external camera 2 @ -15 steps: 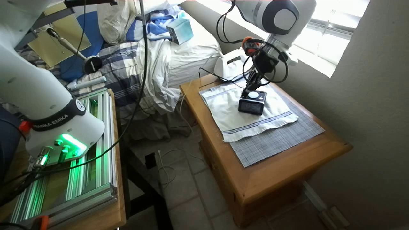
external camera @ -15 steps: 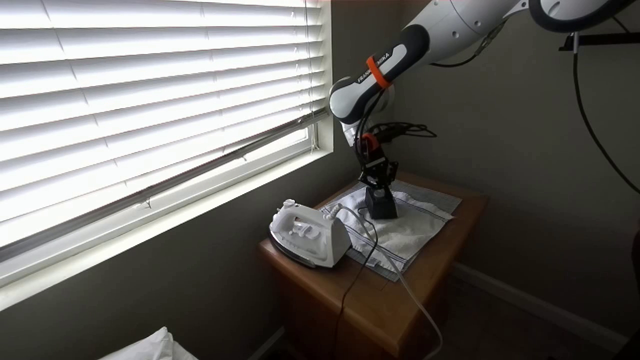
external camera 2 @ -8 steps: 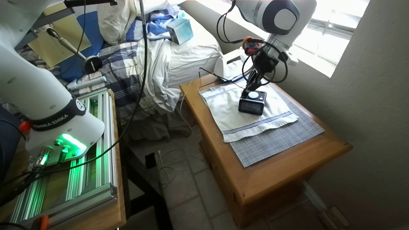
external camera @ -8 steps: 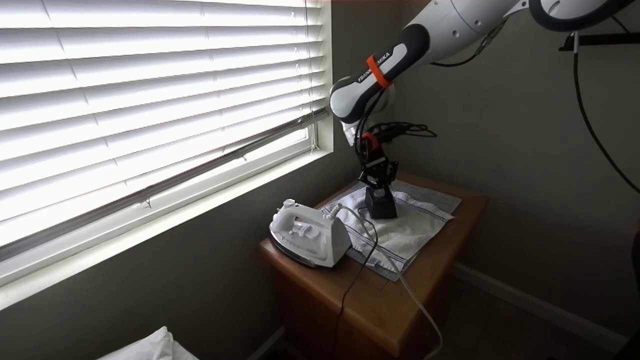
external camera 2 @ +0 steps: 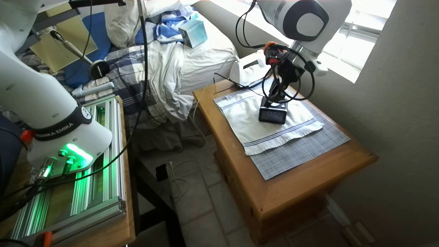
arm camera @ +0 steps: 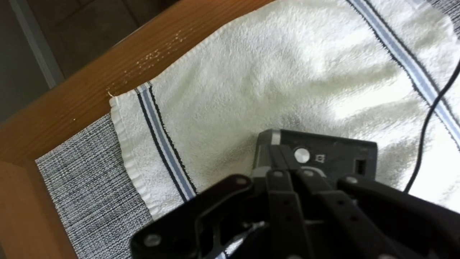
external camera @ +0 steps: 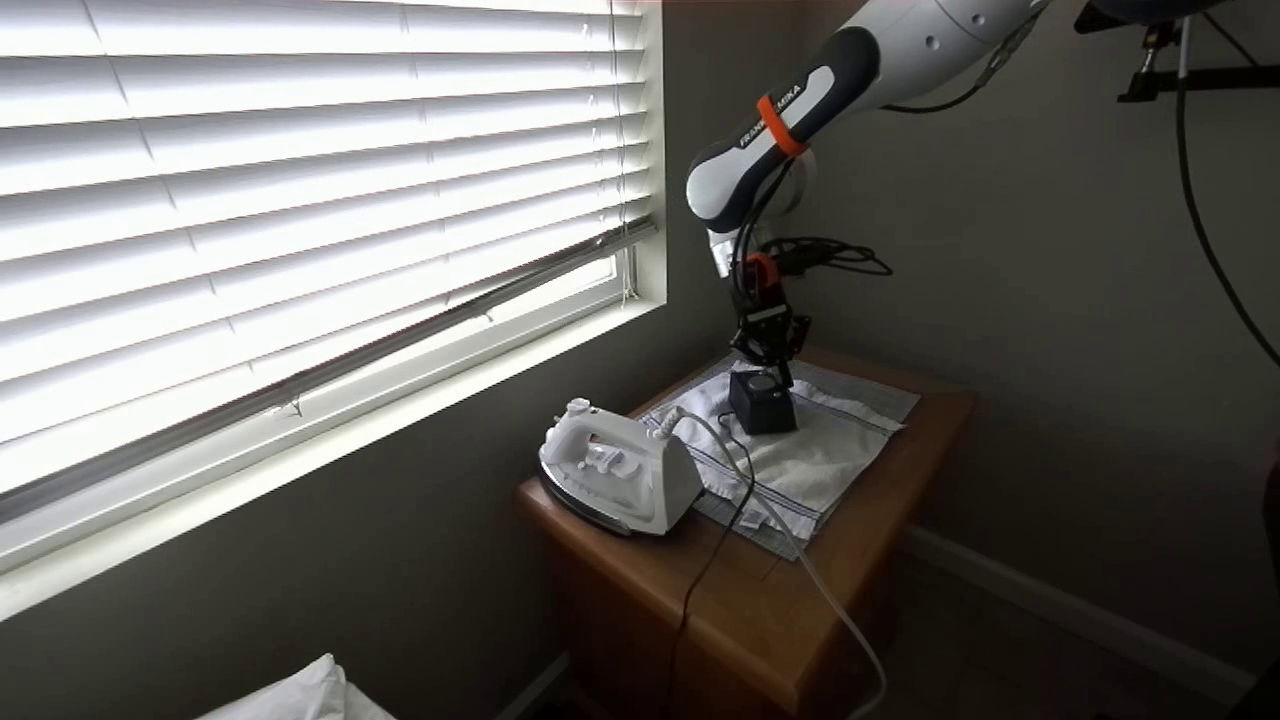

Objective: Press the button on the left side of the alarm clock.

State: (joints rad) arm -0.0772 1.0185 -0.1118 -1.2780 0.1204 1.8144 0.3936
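The alarm clock point(external camera: 762, 408) is a small dark box standing upright on a white towel. Its face, with faint digits, shows in an exterior view point(external camera 2: 272, 116). In the wrist view, the clock's top point(arm camera: 339, 153) has a small silver button point(arm camera: 302, 155) with a symbol beside it. A larger round button is mostly hidden behind the fingers; only a pale arc shows. My gripper point(arm camera: 282, 153) is shut with nothing between its fingertips. The tips are over the clock's top near its front edge, left of the silver button. I cannot tell whether they touch it. The gripper also shows in both exterior views point(external camera: 785, 378) point(external camera 2: 268, 103).
The towel point(external camera 2: 240, 120) lies on a grey placemat point(external camera 2: 298, 157) on a wooden nightstand point(external camera 2: 274, 195). A white corded iron point(external camera: 620, 470) stands beside the clock. Cords point(external camera: 745, 490) run over the nightstand's edge. The window wall and blinds point(external camera: 400, 200) are close to the arm.
The arm and gripper have shifted over the clock, rightward in both exterior views. The clock and towel have slid slightly. The big round button, visible before, is now mostly covered in an exterior view.
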